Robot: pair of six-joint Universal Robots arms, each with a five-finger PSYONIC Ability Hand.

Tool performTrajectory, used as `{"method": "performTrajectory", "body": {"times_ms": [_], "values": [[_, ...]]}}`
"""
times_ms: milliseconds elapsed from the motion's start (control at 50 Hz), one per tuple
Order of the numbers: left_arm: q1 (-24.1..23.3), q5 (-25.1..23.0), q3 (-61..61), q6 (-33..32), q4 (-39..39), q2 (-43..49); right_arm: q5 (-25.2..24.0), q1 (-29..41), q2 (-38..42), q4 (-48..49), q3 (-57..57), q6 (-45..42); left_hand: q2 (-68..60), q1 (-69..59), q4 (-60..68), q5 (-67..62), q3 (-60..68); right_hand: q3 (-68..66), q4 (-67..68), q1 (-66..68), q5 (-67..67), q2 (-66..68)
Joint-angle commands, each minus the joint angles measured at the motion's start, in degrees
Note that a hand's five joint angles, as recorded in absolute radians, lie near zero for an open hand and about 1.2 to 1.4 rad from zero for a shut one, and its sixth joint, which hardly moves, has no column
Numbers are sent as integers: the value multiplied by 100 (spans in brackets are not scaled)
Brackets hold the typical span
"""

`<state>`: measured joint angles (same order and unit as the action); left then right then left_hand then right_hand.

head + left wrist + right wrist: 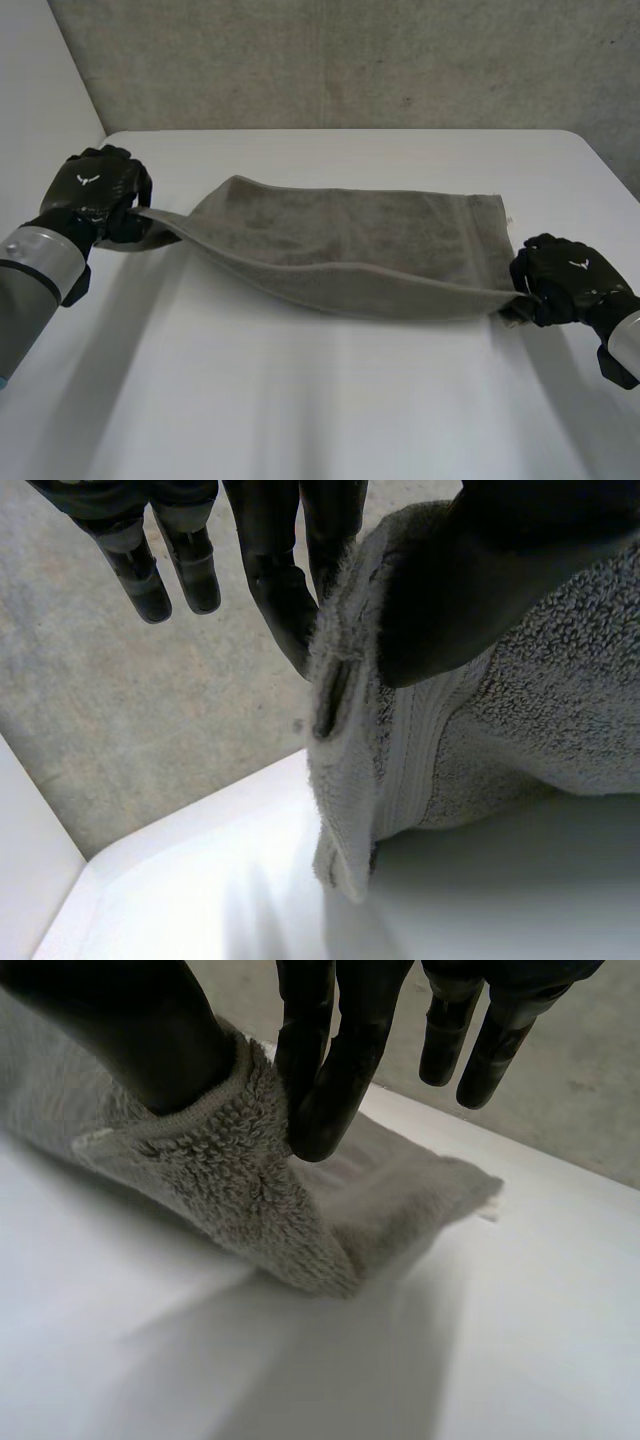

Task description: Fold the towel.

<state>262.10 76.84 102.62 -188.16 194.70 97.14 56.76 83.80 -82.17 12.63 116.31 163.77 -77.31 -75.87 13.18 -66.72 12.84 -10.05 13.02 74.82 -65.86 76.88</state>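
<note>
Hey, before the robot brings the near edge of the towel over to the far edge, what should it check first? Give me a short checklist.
1. Left hand pinches the near left corner of the towel: ok.
2. Right hand pinches the near right corner: ok.
3. Far edge lies flat on the table: ok.
4. Near edge is off the table along its whole length: cannot tell; it sags between the hands.
5. Near edge is stretched straight: not ok; it curves.
</note>
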Motion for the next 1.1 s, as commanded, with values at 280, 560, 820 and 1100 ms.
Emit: {"method": "performTrajectory", "body": {"times_ms": [280,560,820,1100], "values": [[834,-1214,-1198,-37,-1760,-1074,-623,-278,-750,-3328,-3217,-2402,-269,-413,-318,-328,-284,5,-302,518,-414,312],[132,-1181,-3008,-45,-455,1119,784,1560,1440,-1860,-5233,-3624,-269,-413,-318,-328,-284,5,-302,518,-414,312],[-273,-776,-4907,-230,3064,2846,1706,2140,2741,1884,-7269,-4812,-269,-413,-318,-328,-284,5,-302,518,-414,312],[-150,-730,-4051,113,3153,2020,1276,1833,2029,240,-6411,-3149,-269,-413,-318,-328,-284,5,-302,518,-414,312]]}}
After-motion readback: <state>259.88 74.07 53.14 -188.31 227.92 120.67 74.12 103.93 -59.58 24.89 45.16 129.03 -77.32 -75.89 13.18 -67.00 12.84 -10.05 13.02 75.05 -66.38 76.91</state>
